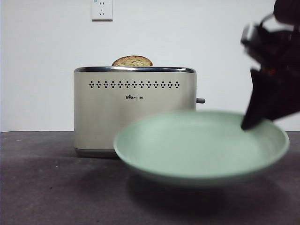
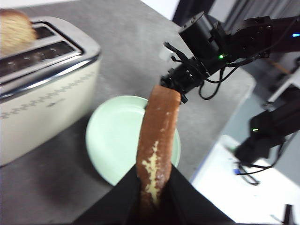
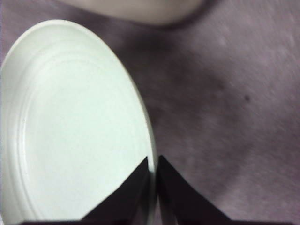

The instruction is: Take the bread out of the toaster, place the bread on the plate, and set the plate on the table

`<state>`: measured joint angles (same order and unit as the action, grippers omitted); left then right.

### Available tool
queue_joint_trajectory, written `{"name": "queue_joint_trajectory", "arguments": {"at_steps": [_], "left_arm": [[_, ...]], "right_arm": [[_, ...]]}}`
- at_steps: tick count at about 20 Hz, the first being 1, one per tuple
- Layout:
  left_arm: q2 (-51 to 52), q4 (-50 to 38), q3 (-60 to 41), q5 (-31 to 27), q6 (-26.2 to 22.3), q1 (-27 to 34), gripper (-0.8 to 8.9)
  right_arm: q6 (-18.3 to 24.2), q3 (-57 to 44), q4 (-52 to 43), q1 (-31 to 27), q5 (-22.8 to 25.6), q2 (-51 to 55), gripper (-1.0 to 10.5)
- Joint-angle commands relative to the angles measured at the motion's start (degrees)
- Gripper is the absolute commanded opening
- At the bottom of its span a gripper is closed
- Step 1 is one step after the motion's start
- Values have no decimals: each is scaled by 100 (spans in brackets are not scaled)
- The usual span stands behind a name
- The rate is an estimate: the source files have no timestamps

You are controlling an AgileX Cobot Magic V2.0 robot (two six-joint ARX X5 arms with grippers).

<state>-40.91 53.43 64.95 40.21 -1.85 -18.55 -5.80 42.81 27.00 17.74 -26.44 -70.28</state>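
A: Bread (image 2: 157, 140) — where is it just now?

B: Clamped edge-on between the jaws of the left gripper (image 2: 154, 187), held in the air above the plate (image 2: 112, 140) and clear of the toaster (image 2: 42, 93). It is out of the front view altogether.

A: And the plate?

B: Raised off the table (image 1: 47, 187); its shadow lies on the surface beneath it. The right gripper (image 3: 152, 173) is pinched narrow on its rim, one jaw inside and one outside. The front view shows it tipped slightly, with nothing lying in it.

A: So which step is this?

B: Taking the slice out looks done; I judge we are at placing it on the plate. The next move calls for lowering the slice toward the plate's middle and laying it flat before letting go, while the right arm keeps the plate level.

A: Anything left in the toaster?

B: Yes, a second slice (image 1: 132, 61), only its rounded brown top showing above the chrome rim.
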Motion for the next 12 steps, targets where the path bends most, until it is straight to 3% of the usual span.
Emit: {"name": "queue_joint_trajectory", "arguments": {"at_steps": [1, 5, 12], "left_arm": [[-258, -297, 57, 433, 240, -13, 6], [-752, -511, 57, 942, 297, -24, 6], [-2218, -649, 55, 1091, 31, -400, 6]], "right_arm": [[-326, 28, -26, 249, -61, 267, 4], [-568, 28, -92, 610, -57, 590, 5], [-997, 28, -629, 1204, -11, 675, 4]]}}
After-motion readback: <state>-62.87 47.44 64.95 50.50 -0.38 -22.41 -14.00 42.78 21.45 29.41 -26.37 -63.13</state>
